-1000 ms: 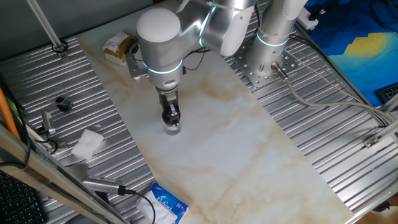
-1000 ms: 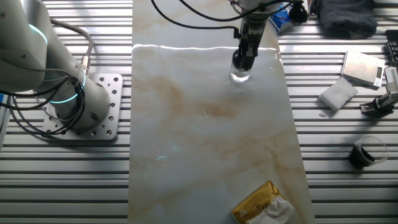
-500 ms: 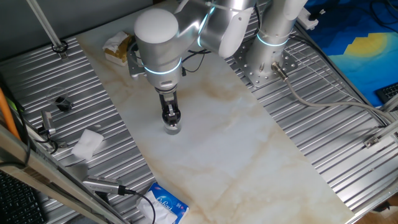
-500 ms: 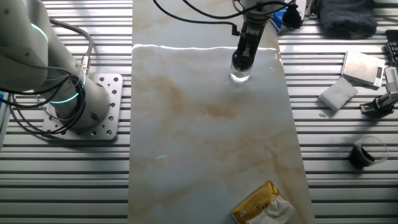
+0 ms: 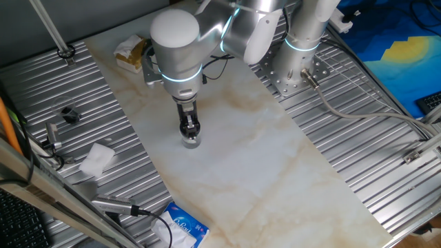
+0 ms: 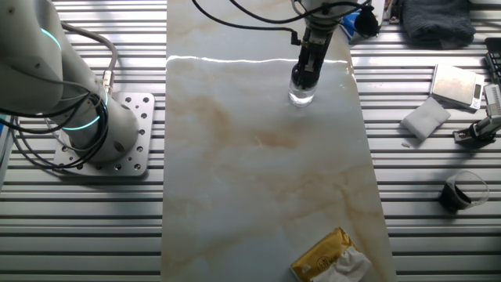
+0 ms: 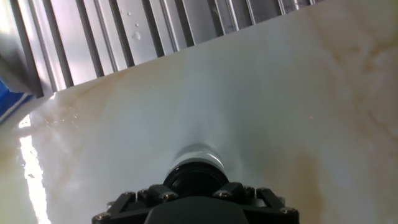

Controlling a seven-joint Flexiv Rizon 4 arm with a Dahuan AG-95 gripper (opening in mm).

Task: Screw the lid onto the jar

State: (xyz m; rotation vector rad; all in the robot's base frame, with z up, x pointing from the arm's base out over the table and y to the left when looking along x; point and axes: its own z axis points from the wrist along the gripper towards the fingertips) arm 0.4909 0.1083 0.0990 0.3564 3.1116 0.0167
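Observation:
The jar [image 5: 191, 142] stands upright on the marble board, small with a pale translucent body. It also shows in the other fixed view [image 6: 301, 97] and in the hand view [image 7: 198, 155]. The black lid [image 7: 196, 179] sits on top of the jar. My gripper [image 5: 189, 129] points straight down over the jar and is shut on the lid, with a finger on each side. The gripper also shows in the other fixed view [image 6: 305, 77] and in the hand view [image 7: 196, 190]. The fingers hide most of the lid in both fixed views.
A white tissue wad [image 5: 96, 158] and a small clear cup with dark contents lie on the ribbed metal at the left. A yellow packet [image 5: 131, 52] lies at the board's far end. A blue pack [image 5: 183, 226] lies at the near end. The arm's base [image 5: 298, 65] stands to the right.
The wrist has turned slightly about its own axis above the jar. The jar has stayed in the same spot on the board.

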